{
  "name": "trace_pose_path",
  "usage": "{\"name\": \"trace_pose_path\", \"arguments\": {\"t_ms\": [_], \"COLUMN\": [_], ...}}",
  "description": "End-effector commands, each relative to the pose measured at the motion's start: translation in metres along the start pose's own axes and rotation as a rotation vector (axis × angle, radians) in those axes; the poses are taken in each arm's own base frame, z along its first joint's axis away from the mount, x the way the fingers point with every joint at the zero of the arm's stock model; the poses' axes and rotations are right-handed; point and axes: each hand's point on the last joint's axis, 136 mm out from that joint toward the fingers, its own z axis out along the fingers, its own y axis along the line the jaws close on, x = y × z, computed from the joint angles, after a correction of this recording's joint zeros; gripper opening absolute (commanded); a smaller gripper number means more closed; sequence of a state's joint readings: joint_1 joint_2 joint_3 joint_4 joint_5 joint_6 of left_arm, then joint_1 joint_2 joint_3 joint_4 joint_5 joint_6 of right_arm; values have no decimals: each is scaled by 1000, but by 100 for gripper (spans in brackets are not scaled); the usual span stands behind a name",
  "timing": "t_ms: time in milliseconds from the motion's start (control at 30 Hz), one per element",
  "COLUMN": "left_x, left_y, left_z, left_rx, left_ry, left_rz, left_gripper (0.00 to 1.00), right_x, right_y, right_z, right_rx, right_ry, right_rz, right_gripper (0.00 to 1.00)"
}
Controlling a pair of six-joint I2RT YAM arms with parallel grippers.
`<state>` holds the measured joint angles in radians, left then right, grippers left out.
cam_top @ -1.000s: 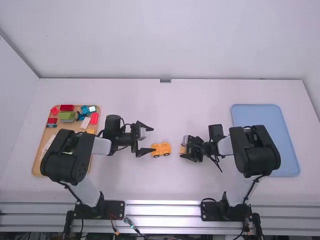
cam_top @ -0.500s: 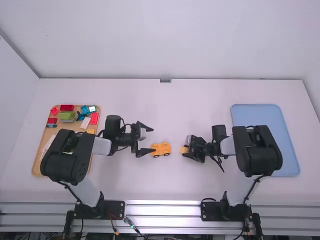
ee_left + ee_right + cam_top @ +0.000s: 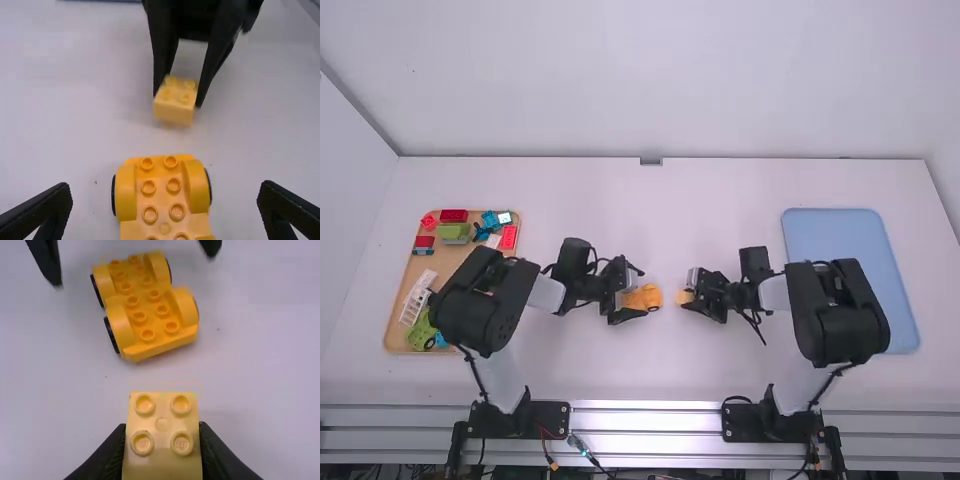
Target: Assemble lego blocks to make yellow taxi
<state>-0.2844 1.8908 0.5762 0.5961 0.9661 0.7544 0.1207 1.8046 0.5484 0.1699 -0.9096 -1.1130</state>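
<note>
One white table (image 3: pixel 720 200), white wall (image 3: pixel 650 80) behind, metal rails (image 3: pixel 645 416) along the near edge. Tan tray (image 3: pixel 394 335) with mixed bricks (image 3: pixel 452 231) at left, blue panel (image 3: pixel 850 260) at right. Yellow wheeled base (image 3: pixel 650 297) mid-table, between left gripper (image 3: pixel 637 292)'s spread fingers. Right gripper (image 3: pixel 691 295) clenched on yellow block (image 3: pixel 162 455), near the base.

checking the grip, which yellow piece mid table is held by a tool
The small four-stud block, clamped in the right tool. The other yellow piece, the wheeled base, stands on the table instead.
</note>
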Motion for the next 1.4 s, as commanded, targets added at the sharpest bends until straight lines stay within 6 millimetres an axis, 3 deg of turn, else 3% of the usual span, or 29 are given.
{"name": "trace_pose_path", "arguments": {"t_ms": [0,400,533,767,1067,1200,1367], "left_x": [10,35,40,43,47,45,39], "left_y": [7,-1,-8,-13,-13,-9,0], "left_z": [6,6,5,4,6,7,9], "left_rx": [-18,-24,-11,-1,39,70,83], "left_ry": [34,90,99,93,121,140,151], "left_rz": [-17,-66,-42,0,74,97,76], "left_gripper": [99,100,82,63,53,50,50], "right_x": [-17,-52,-54,-56,-59,-59,-57], "right_y": [-1,-1,-2,0,7,18,14], "right_z": [-8,-14,-15,-14,-11,3,23], "right_rx": [16,41,45,38,2,-46,-33], "right_ry": [-22,-59,-63,-70,-100,-96,-65], "right_rz": [-36,-151,-142,-134,-129,-145,-114], "right_gripper": [29,29,29,29,29,29,28]}}
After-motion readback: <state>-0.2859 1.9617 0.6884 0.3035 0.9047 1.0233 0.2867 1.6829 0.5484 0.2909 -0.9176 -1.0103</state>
